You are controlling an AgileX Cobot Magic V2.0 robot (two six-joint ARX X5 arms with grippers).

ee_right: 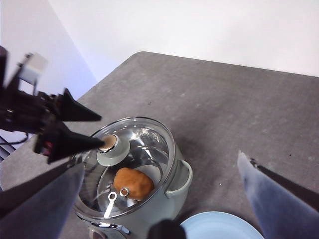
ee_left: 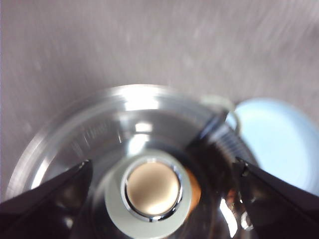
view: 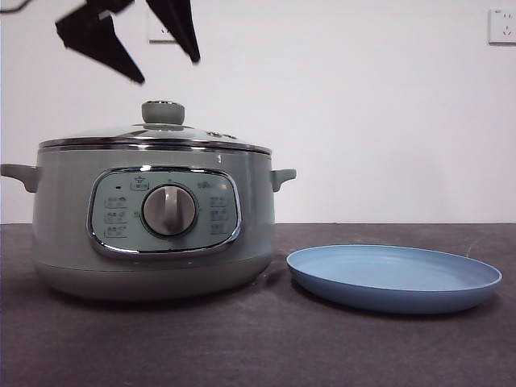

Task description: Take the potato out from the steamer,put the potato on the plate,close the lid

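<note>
White wall and dark grey table (view: 242, 347) form the setting. Front view: the steamer (view: 153, 234) stands closed, the lid (view: 153, 137) seated on it, the plate (view: 394, 276) just beside it and bare; the left gripper (view: 165, 68) hangs above the knob (view: 163, 112), jaws parted, gripping nothing. Left wrist view: the knob sits between the spread jaws. Right wrist view: the potato (ee_right: 132, 182) lies inside, seen through the glass; the right gripper (ee_right: 164, 199) waits high, jaws wide apart and empty. Judgement: the glass lid is rigid, breakable, likely slick; grasp the knob only.
</note>
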